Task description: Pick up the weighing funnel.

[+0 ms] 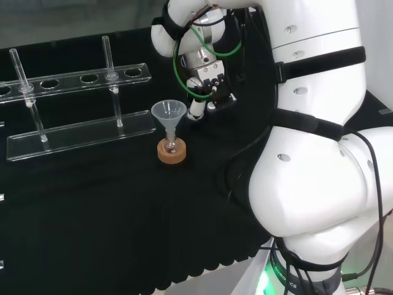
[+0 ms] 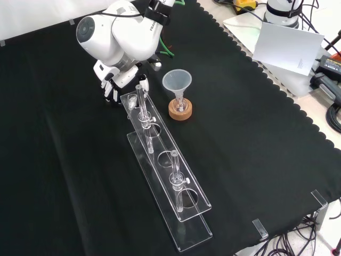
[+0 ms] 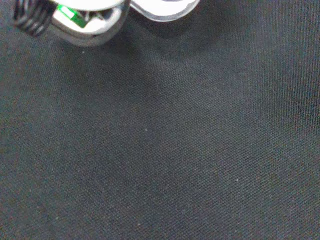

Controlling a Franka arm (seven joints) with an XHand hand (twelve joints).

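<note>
While bare cloth (image 2: 48,138) lies open toward nine o'clock in the front view, the hand (image 2: 113,80) hangs low, rack (image 2: 192,234) just at four o'clock, funnel (image 2: 177,80) at three. The hand is empty and the weighing funnel stands beside it.

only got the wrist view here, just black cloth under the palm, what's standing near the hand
Observer: In the head view the hand is just right of the funnel, which stands stem down in a small flask on a cork ring.
Operator: anything else close by
Observer: A long clear test tube rack. In the front view its far end sits right beside the hand.
Operator: tubes in it
Observer: No, two clear support posts stand upright in it, with empty holes between them.
</note>
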